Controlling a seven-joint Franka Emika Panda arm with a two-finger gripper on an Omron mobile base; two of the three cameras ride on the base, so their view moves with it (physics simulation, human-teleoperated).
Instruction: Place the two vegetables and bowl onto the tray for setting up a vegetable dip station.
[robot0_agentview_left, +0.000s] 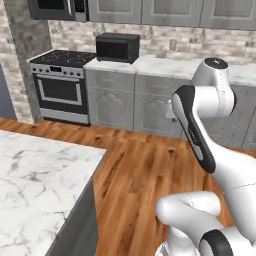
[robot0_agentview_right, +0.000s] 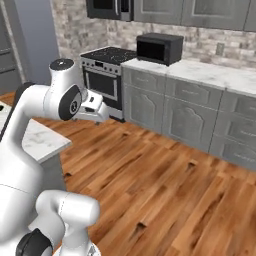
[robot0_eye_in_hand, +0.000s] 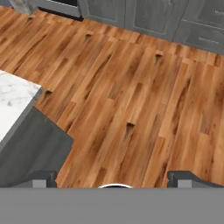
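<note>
While the two dark finger tips of the gripper (robot0_eye_in_hand: 113, 178) stand wide apart and hold nothing, you are aimed at bare wooden plank floor (robot0_eye_in_hand: 131, 96), with the corner of the white marble island counter (robot0_eye_in_hand: 13, 103) at the edge of the hand view. None of the vegetables, bowl or tray can be seen from here, so I cannot tell you where they lie. The white arm (robot0_agentview_left: 200, 130) is folded high above the floor. My judgement: you're in the search-and-approach step. Drive the base slowly toward a counter, keep the arm tucked clear of the island's edge, and keep the jaws parted until a vegetable shows.
</note>
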